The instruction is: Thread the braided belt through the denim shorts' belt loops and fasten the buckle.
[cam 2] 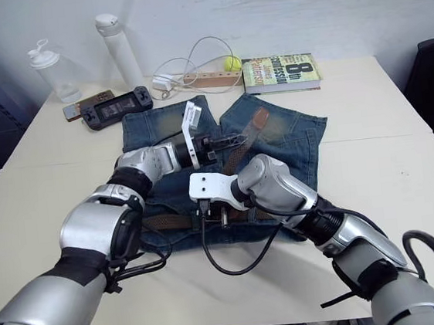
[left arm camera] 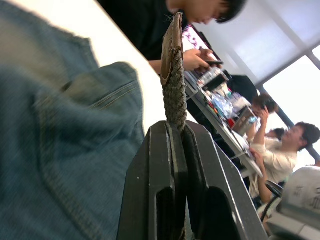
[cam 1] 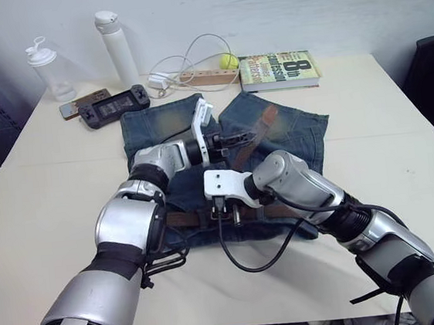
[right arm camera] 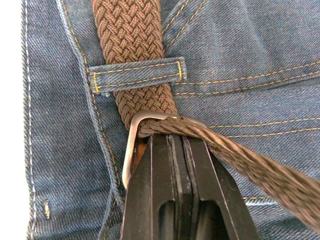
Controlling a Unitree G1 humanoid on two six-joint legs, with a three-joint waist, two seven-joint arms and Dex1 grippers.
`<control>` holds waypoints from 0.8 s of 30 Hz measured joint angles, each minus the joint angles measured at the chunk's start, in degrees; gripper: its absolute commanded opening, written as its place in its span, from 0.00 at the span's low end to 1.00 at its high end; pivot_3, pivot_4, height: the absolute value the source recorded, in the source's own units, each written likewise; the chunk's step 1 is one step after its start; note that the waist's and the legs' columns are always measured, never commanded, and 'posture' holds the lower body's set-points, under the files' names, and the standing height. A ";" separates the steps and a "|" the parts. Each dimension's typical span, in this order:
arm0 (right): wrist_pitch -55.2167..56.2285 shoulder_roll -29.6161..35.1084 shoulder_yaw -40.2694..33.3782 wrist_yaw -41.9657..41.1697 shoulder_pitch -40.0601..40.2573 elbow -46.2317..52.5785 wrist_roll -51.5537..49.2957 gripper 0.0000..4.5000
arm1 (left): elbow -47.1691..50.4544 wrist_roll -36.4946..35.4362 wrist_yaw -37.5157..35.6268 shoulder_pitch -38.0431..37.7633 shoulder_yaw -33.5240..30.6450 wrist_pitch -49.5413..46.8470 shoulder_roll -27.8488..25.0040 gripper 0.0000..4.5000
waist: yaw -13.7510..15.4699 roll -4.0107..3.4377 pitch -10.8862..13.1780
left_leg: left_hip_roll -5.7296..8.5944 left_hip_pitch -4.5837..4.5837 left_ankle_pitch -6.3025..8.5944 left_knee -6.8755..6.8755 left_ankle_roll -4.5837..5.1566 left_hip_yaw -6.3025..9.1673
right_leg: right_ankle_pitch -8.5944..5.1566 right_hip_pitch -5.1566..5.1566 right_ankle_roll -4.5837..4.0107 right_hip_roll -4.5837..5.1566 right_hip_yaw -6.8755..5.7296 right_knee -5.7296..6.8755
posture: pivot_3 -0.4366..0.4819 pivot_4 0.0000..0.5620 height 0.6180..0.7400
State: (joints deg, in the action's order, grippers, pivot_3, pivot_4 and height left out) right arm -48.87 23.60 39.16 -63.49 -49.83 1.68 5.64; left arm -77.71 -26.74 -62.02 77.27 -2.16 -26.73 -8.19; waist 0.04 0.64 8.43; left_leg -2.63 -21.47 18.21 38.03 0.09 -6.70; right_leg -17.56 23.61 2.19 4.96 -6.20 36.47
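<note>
- Left eye view, far left of the table [cam 1: 42,196]: a clear bottle [cam 1: 50,70] and a tall white bottle [cam 1: 116,44] stand at the back edge, with a phone [cam 1: 83,103] and a black game console [cam 1: 114,106] lying just in front of them.
- Next along, the shorts [cam 1: 151,130] lie flat at mid-table, legs toward the wall, waistband toward the robot.
- The left gripper [cam 1: 239,138] reaches over the shorts and is clamped on the belt [cam 1: 256,131]; in the left wrist view the two fingers [left arm camera: 155,190] pinch the woven strap, which rises between them to its tan tip [left arm camera: 172,47] (lifted clear of the denim).
- Behind, a white cable [cam 1: 183,61] loops by a wooden power strip [cam 1: 206,77] with a yellow ball [cam 1: 227,61] just beside it.
- The right gripper [cam 1: 226,214] points down at the waistband; in the right wrist view its fingers [right arm camera: 155,190] are pressed together, tips touching the buckle [right arm camera: 131,150], though I cannot tell whether they grip anything.
- There the belt passes under a loop [right arm camera: 137,74], meets the buckle's metal frame, and runs off slantwise across the denim.
- A book [cam 1: 279,69] lies at the back, right of the ball.
- People [left arm camera: 280,150] sit at other tables in the left wrist view.
</note>
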 measured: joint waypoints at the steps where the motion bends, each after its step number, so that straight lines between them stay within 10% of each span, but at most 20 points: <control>1: 0.01 0.05 0.00 -0.05 -0.01 0.00 0.00 0.03 | -0.51 0.37 0.21 0.00 -0.83 1.25 0.37 0.00 | 0.00 -0.01 0.01 | 0.01 -0.01 -0.01 0.00 0.03 0.00 | 0.00 -0.01 0.01 0.02 -0.02 0.00 | 0.48 0.27 0.70; 15: -2.58 2.35 -11.15 1.76 5.53 4.29 -4.40 0.03 | 8.74 8.36 3.15 -6.55 -3.57 10.84 -2.06 0.00 | 0.07 0.03 1.14 | 0.06 -0.62 -0.24 0.01 0.17 -0.04 | 0.07 0.35 0.13 0.33 -0.34 0.04 | 0.48 0.27 0.70; 24: -27.57 4.61 -33.85 3.20 7.88 12.66 -19.91 0.03 | 42.92 9.57 9.11 -26.62 -1.08 12.58 -3.18 0.00 | -0.13 0.20 2.18 | 0.44 -2.07 -1.11 0.01 0.62 -0.25 | 0.16 1.64 0.29 0.56 -0.80 0.27 | 0.48 0.27 0.70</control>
State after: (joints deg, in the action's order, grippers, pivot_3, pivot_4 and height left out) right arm -76.44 28.21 5.30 -60.29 -41.95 14.35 -14.27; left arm -34.79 -17.17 -52.90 50.65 -3.24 -14.14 -11.38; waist -0.09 0.84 10.61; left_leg -2.19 -23.54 17.10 38.03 0.71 -6.95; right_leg -17.41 25.25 2.48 5.52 -7.00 36.75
